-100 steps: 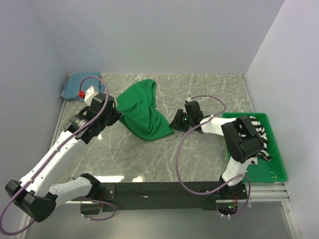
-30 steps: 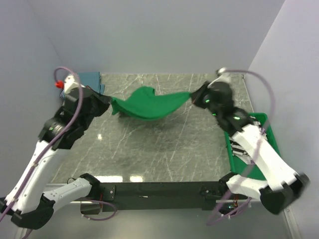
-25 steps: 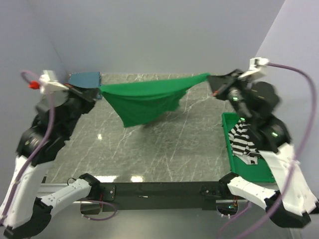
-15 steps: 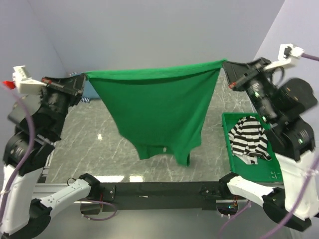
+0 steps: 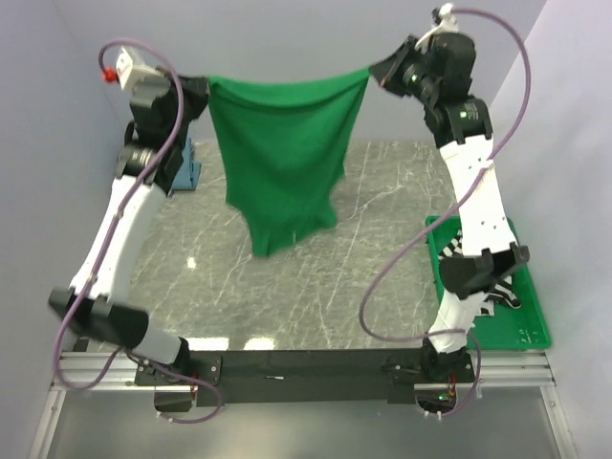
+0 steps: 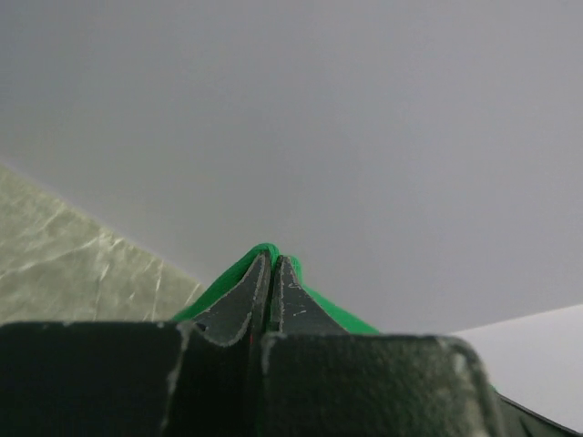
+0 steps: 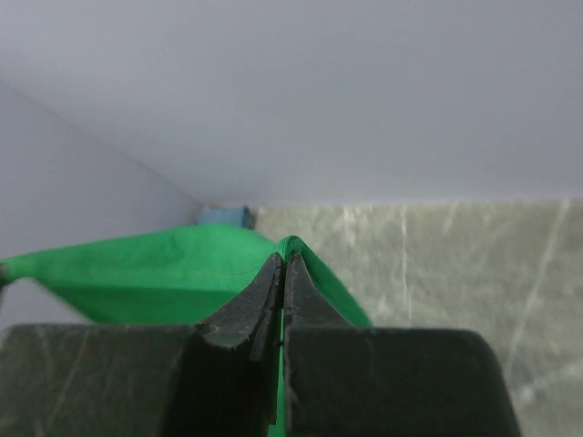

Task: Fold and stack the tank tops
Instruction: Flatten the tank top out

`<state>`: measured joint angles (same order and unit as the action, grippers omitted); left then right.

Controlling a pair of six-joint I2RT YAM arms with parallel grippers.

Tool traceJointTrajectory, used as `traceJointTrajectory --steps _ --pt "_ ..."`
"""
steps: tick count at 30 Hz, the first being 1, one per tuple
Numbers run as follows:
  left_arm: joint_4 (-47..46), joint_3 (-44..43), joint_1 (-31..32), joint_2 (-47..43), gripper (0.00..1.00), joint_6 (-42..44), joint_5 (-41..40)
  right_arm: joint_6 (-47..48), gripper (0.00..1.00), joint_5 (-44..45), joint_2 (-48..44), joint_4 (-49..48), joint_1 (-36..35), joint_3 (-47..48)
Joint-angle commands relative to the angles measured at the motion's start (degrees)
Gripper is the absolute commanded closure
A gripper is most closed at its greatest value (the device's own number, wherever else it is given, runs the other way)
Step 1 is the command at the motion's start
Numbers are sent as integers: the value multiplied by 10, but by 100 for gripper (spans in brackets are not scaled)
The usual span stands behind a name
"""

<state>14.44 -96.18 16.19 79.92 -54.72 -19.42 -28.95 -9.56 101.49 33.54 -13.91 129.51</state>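
The bright green tank top (image 5: 282,163) hangs spread in the air above the table, held up by two corners of one edge, with its lower end dangling free. My left gripper (image 5: 206,91) is shut on the left corner and my right gripper (image 5: 373,75) is shut on the right corner. In the left wrist view the closed gripper (image 6: 271,259) pinches green fabric (image 6: 337,314). The right wrist view shows the same: the gripper (image 7: 282,259) is shut on the green cloth (image 7: 137,269). The striped tank top (image 5: 455,247) lies in the tray, partly hidden by my right arm. Folded teal tops (image 5: 187,168) sit at the back left.
A rigid green plastic tray (image 5: 521,330) stands at the right edge of the marble table (image 5: 382,249). Walls close the table in on the left, back and right. The teal stack (image 7: 223,216) also shows in the far corner in the right wrist view.
Both arms have reached farther back and drawn closer together, carrying the green top. It now hangs narrower and nearer the back wall, with its lower end swung away from the front edge.
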Motion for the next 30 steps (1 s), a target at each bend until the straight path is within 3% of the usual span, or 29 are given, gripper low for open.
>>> traceJointTrajectory --steps 1,4,8,12,18,23,26,30 --pt "-60 -118 -35 43 99 4 104 -17 100 -36 6 -19 22 156" --pt "-47 -118 -55 34 99 1 128 -26 100 -41 -31 -39 24 82" --pt "-69 13 -63 -40 99 -13 141 -43 100 -39 -124 -97 26 -146" --pt "-65 218 -64 -127 99 -43 171 -70 100 -24 -211 -139 25 -439" --pt "-94 573 -64 -250 100 -119 222 -81 100 4 -266 -174 -10 -757" --pt "-72 786 -63 -340 99 -154 246 -97 100 17 -239 -229 -45 -911" --pt "-57 840 -63 -385 99 -156 262 -106 100 33 -227 -235 -60 -953" --pt "30 852 -62 -447 100 -152 267 -117 100 46 -254 -226 -68 -994"
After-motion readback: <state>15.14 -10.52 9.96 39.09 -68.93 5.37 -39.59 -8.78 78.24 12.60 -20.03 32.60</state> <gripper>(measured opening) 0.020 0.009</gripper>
